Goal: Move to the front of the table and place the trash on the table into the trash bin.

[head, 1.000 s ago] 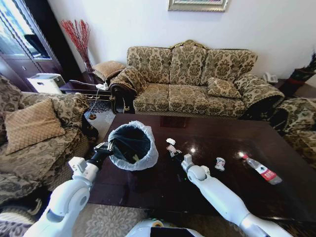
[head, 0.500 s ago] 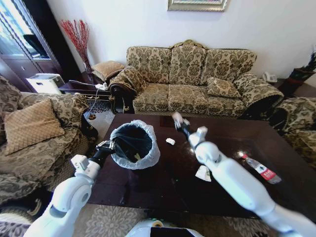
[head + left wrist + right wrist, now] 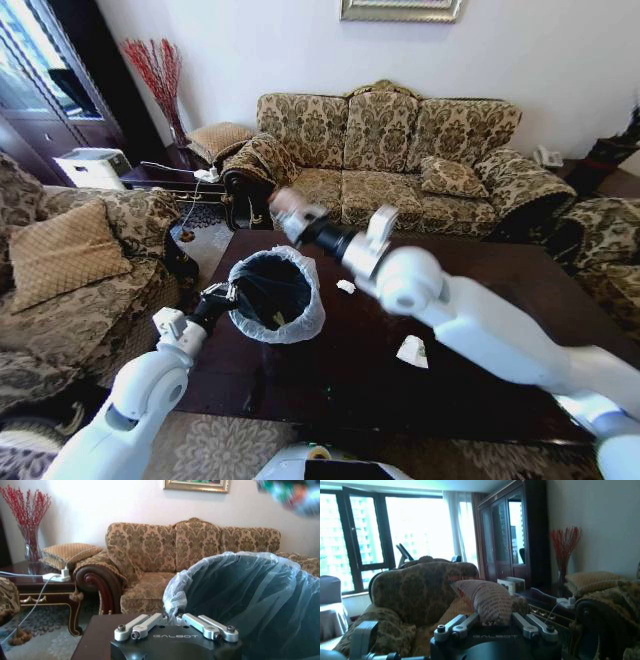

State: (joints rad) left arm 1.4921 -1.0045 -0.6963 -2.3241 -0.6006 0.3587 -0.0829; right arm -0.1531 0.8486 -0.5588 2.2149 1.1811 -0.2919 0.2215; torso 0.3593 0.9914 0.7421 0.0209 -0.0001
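Right pincer (image 3: 283, 207) pinches a red-white wrapper (image 3: 487, 600), raised above the far rim of the trash bin (image 3: 312, 318); bin opening lies just below and nearer the robot. Left pincer (image 3: 222, 296) clamps the bin's rim over the coffee table (image 3: 470, 300).

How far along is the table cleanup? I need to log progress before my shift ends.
Partly done: a yellowish scrap lies inside the trash bin. In hand: the right gripper hovers above the bin; the left gripper is at its rim. Left: a small paper piece and a crumpled paper on the table.
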